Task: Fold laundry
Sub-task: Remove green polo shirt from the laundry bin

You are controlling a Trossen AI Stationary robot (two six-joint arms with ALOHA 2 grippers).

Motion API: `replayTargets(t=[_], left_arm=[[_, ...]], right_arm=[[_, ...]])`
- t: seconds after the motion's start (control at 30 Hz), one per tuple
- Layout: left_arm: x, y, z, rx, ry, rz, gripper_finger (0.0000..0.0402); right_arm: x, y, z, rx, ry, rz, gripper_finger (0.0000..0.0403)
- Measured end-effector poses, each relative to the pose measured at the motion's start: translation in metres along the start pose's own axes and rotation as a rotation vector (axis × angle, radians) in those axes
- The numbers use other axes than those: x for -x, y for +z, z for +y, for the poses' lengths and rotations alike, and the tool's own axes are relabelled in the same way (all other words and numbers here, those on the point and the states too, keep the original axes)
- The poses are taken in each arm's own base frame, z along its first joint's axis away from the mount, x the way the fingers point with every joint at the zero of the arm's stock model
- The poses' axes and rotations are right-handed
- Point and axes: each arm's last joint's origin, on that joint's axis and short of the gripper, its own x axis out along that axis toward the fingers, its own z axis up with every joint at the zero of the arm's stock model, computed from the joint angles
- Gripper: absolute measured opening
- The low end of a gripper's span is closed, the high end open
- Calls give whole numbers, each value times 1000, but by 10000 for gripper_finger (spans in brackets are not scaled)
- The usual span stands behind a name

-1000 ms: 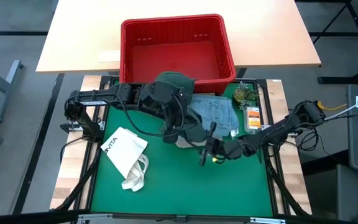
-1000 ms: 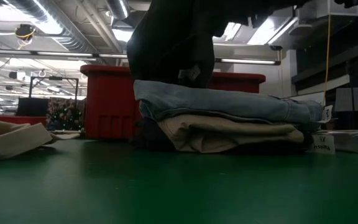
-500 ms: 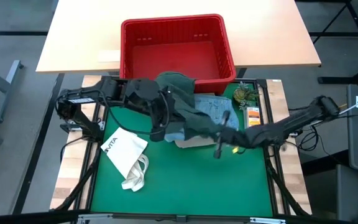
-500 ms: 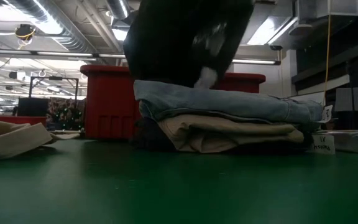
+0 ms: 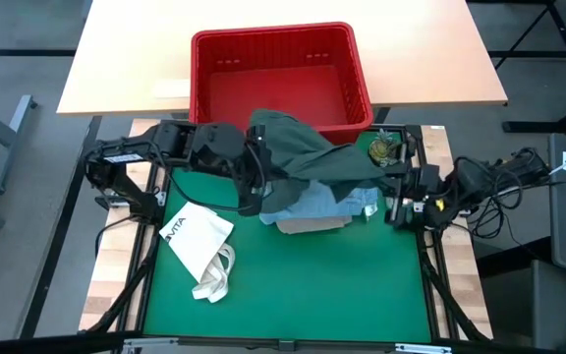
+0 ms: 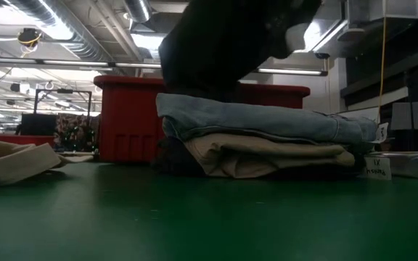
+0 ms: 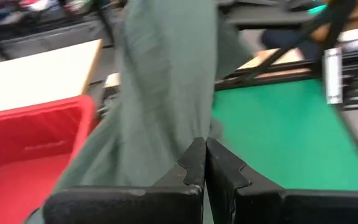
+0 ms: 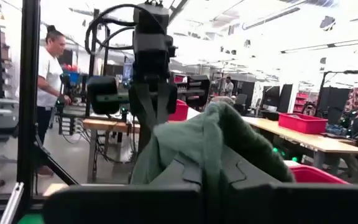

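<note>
The dark green-grey garment [image 5: 312, 157] hangs spread between my two grippers, above a folded stack. My left gripper [image 5: 255, 169] is shut on its left end, and my right gripper [image 5: 389, 182] is shut on its right end. In the stack, a light blue piece [image 6: 267, 123] lies on a beige piece [image 6: 267, 156], with a dark piece [image 6: 169, 156] at the bottom on the green mat. In the low view the garment [image 6: 216, 51] is a dark mass right over the stack; whether it touches the stack, I cannot tell. My left gripper pinches the garment's left end [image 7: 188, 134] between its two shut fingers, coming from the table's left and slanting down. The cloth runs away from the fingers toward the right gripper, lifted off the mat. My right gripper pinches a bunched fold of the garment's right end [image 8: 213, 140] between its shut fingers, coming about level from the table's right. The cloth is lifted clear and stretches toward the left gripper.
A red basket [image 5: 278, 74] stands at the far edge, right behind the stack. A white tote bag [image 5: 199, 241] with loop handles lies near left on the mat. A small green plant-like thing [image 5: 381, 149] sits at the far right. The mat's near half [image 5: 303, 285] is bare except for the tote bag's lower part and handles.
My right gripper has taken hold of the garment near the stack's front, then risen and gone toward the table's right edge. This has drawn the cloth out from a hanging bunch into a span. My left gripper has shifted slightly toward the left, still holding.
</note>
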Motion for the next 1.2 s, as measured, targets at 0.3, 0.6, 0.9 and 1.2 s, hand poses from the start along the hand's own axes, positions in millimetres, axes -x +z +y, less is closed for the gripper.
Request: replayTargets(t=[0.3,0.6,0.9,1.2], left_arm=[[-4,-9,4,25,114,96,89],[-12,-35,-8,145,64,324,192],[-68,-96,-46,12,30,513,204],[-110,-151,-58,-116,142,516,204]], right_arm=[[0,22,-7,88,16,144,1],[5,34,-16,145,-22,235,1],[6,30,-15,168,-11,269,1],[6,29,-15,172,-9,276,1]])
